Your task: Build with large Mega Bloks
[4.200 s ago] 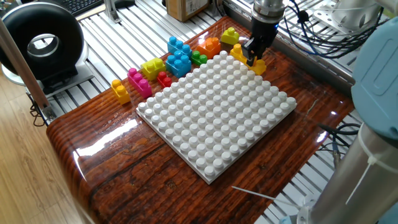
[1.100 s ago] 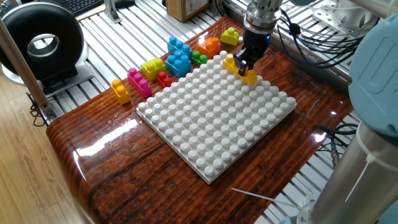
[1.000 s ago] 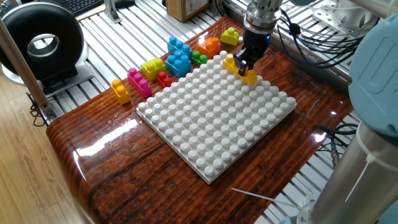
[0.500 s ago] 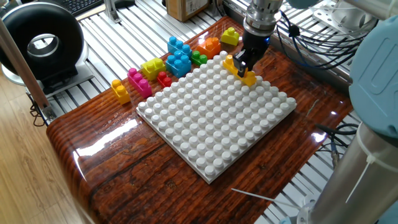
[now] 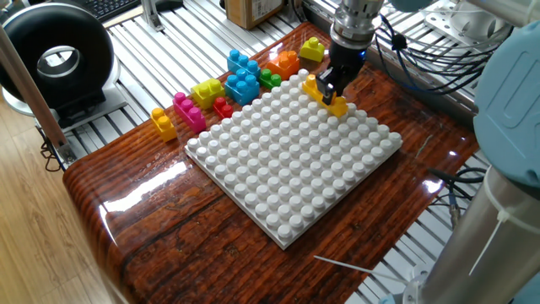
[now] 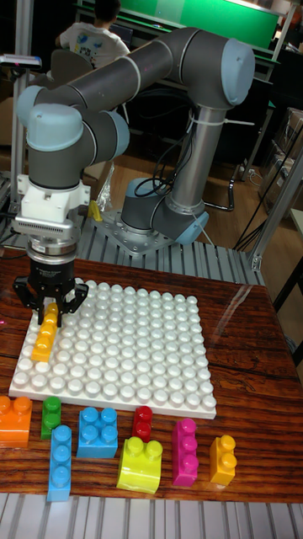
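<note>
My gripper (image 5: pixel 330 86) is shut on a long yellow-orange Mega Blok (image 5: pixel 334 102), which lies along the second row from the far edge of the white baseplate (image 5: pixel 295 160). In the tall fixed view the gripper (image 6: pixel 50 313) clasps the far end of this brick (image 6: pixel 42 344) on the baseplate's (image 6: pixel 135 354) second column from the left. Loose bricks line the table beside the plate: a small yellow-orange one (image 5: pixel 163 123), pink (image 5: pixel 189 111), lime yellow (image 5: pixel 207 90), red (image 5: pixel 223 107), two blue (image 5: pixel 243 85), green (image 5: pixel 270 78), orange (image 5: pixel 285 62) and another lime yellow (image 5: pixel 311 49).
A black round device (image 5: pixel 55 59) stands off the table at left. A cardboard box (image 5: pixel 253 10) sits behind the bricks. Cables (image 5: pixel 422 42) hang at the right, and the arm's own grey body (image 5: pixel 506 127) fills the right edge. A thin white stick (image 5: pixel 342 263) lies near the front.
Since 4.2 s ago the gripper carried the yellow-orange brick from beyond the plate's far corner onto its second row from the far edge. Over the last second it has moved the brick a little down and sideways.
</note>
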